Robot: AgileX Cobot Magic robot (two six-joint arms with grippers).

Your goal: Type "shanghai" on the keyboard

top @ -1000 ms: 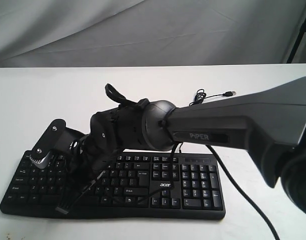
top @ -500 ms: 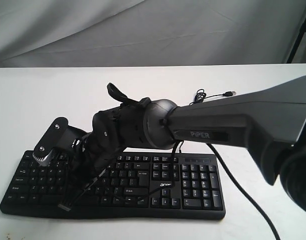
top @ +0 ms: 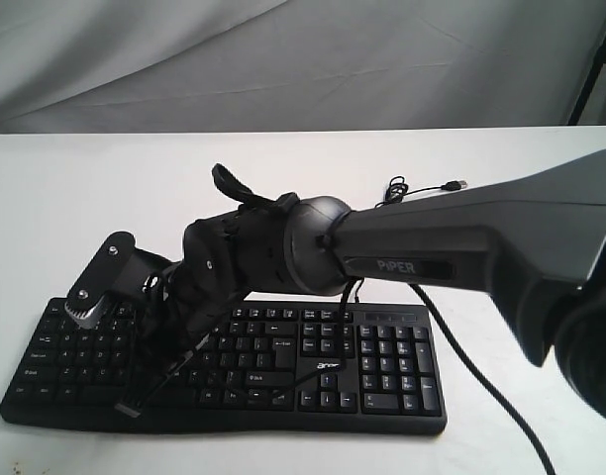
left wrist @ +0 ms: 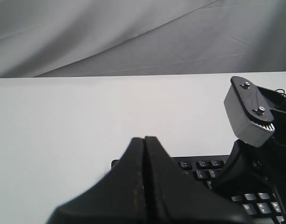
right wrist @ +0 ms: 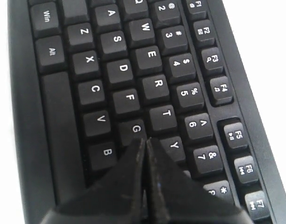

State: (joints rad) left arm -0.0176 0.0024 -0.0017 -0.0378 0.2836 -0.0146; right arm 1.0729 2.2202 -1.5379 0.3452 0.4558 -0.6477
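Observation:
The black keyboard point(top: 382, 366) lies along the table's front edge, its white acer logo facing me. My right arm point(top: 432, 247) reaches across it from the right, its wrist point(top: 244, 257) hanging over the letter keys. In the right wrist view the right gripper point(right wrist: 146, 140) is shut with nothing in it. Its joined tips sit low over the keyboard point(right wrist: 124, 70), just past the G key point(right wrist: 135, 128) and beside Y point(right wrist: 175, 144); whether they touch a key is hidden. My left gripper point(left wrist: 144, 138) is shut and empty, hovering before the keyboard's corner point(left wrist: 116, 164).
The keyboard's thin black cable point(top: 422, 188) curls on the white table point(top: 95, 188) behind the arm and ends in a USB plug. A grey cloth backdrop point(top: 283, 59) hangs beyond the table's far edge. The right arm's grey wrist block point(left wrist: 248, 114) stands close beside the left gripper.
The right wrist shifted slightly to the right a second ago, then held still. The left gripper's earlier position is not shown.

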